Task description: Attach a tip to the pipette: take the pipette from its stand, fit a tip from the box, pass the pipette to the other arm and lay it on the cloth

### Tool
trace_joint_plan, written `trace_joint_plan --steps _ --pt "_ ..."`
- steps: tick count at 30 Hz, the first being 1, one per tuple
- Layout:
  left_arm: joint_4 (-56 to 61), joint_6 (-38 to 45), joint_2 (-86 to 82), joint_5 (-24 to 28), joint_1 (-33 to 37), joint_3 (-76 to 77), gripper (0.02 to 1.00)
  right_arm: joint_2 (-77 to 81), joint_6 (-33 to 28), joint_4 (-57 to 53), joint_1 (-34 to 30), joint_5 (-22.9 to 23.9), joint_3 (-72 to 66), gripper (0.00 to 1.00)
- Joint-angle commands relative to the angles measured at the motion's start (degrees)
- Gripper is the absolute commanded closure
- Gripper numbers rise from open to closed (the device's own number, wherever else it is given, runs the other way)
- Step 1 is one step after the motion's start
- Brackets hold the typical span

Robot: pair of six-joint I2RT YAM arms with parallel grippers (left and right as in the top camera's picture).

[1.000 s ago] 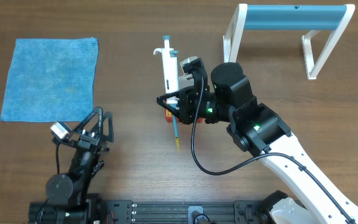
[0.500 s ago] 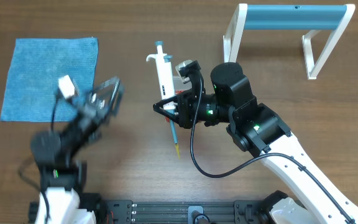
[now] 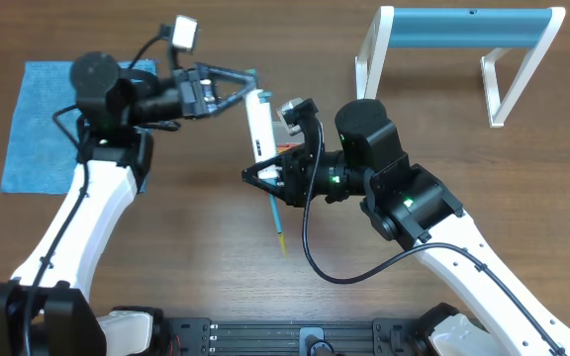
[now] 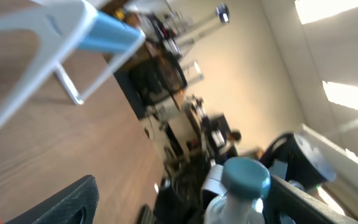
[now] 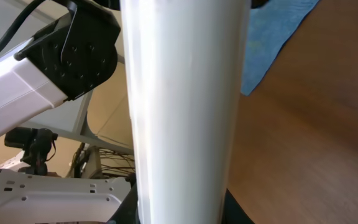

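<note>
Right gripper [image 3: 270,170] is pinched tight on the barrel of the long white plastic pipette [image 3: 260,129], which we see held above the brown wooden table [image 3: 196,247], near mid-table. The pipette lies roughly lengthwise up the top view, its thin blue lower shaft [image 3: 276,208] pointing toward the arm bases and ending in a small yellow tip [image 3: 283,237].

Left gripper [image 3: 243,85] sits at the pipette's upper end, fingers spread wide to either side of it. In the left wrist view the round blue plunger cap [image 4: 246,174] stands between the two dark fingers [image 4: 64,205]. We cannot tell whether either finger touches it.

The square blue woven cloth [image 3: 33,129] lies flat at the table's far left, partly under the left arm and apart from the pipette. The white-framed stand with a blue top bar [image 3: 468,25] stands at far right.
</note>
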Motion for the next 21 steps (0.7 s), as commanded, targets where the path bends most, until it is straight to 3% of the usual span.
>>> trace_joint_plan --steps 1,7,21 --pt "1.62 1.49 0.22 3.54 -4.31 1.62 0.163 -0.11 -0.44 0.52 0.07 -0.94 0.48 0.925" --pt "1.57 1.36 0.22 5.95 -6.47 1.60 0.167 -0.11 -1.36 0.52 0.04 -0.70 0.48 0.925" --pt "1.57 3.06 0.24 5.27 -4.57 1.60 0.165 -0.11 -5.64 0.46 -6.16 -0.98 0.48 0.925"
